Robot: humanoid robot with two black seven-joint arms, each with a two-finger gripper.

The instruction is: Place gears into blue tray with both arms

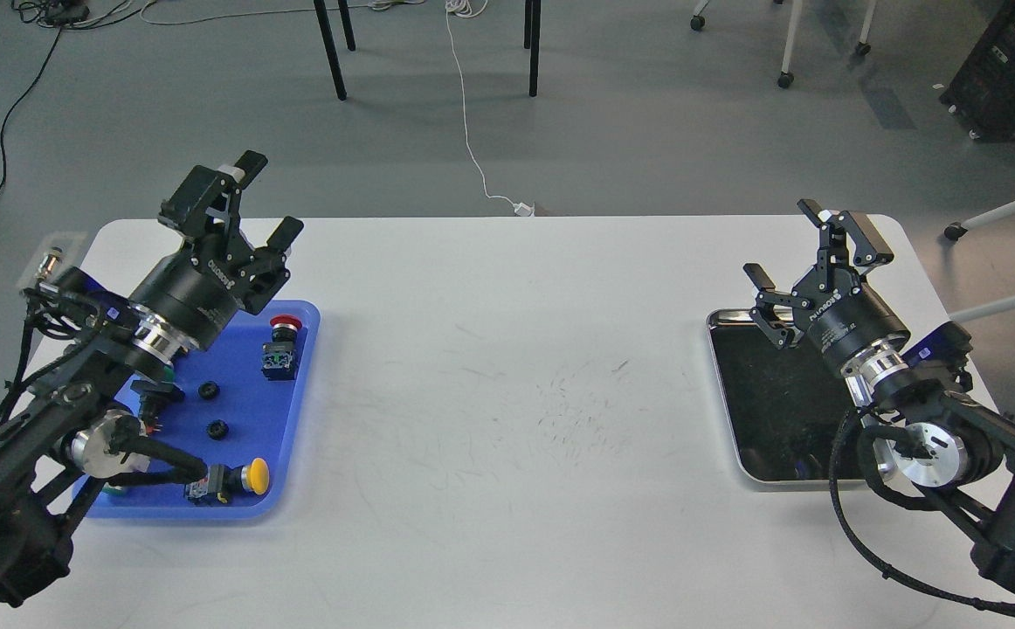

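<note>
Over the far left corner of the white table (pixel 507 419), the left gripper (pixel 267 199) is raised with its fingers spread wide, holding and touching nothing. Below it, the blue tray (pixel 293 437) holds two gears (pixel 208 390) near its middle, lying apart, with a red-capped switch (pixel 283 348) farther back and a yellow-capped switch (pixel 228 480) nearer. At the right, the right gripper (pixel 809 253) hangs above the steel tray (pixel 765 384), fingers wide apart and empty.

Black gears (pixel 208 390) in bright blue tray (pixel 308 349); white table (pixel 507 393).
</note>
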